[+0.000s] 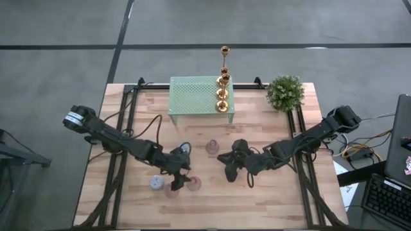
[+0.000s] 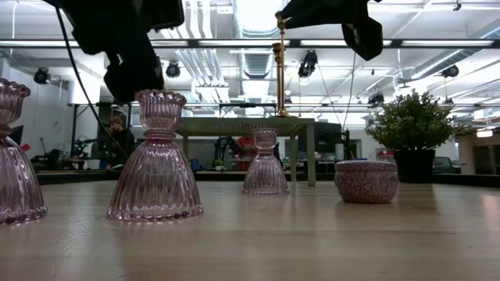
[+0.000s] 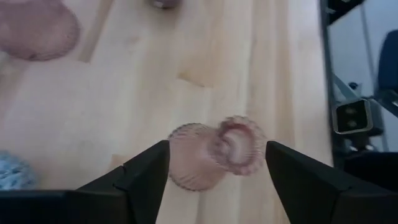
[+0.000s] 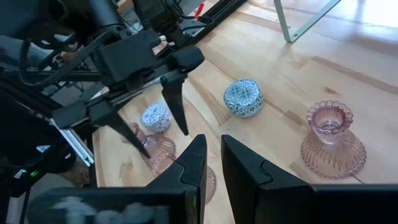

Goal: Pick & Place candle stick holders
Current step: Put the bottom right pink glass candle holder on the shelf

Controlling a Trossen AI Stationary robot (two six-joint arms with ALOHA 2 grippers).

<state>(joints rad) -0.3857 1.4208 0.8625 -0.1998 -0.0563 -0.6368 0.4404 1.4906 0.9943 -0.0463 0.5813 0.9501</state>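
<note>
A pink ribbed glass candle stick holder (image 3: 211, 155) stands upright on the table by the fingers of my left gripper (image 3: 217, 149), which is open; whether a finger touches it I cannot tell. In the high view that gripper (image 1: 182, 177) hangs over two pink holders (image 1: 192, 184) near the front. A third pink holder (image 1: 212, 147) stands mid-table. Gold candlesticks (image 1: 223, 90) stand on the green rack (image 1: 192, 96). My right gripper (image 4: 212, 168) is shut, with nothing in it, raised above the table's middle.
Small blue-patterned round holders (image 4: 242, 98) (image 4: 155, 116) sit on the table near the pink ones. A potted plant (image 1: 285, 92) stands at the far right. Black frame rails (image 1: 119, 160) run along both sides of the table.
</note>
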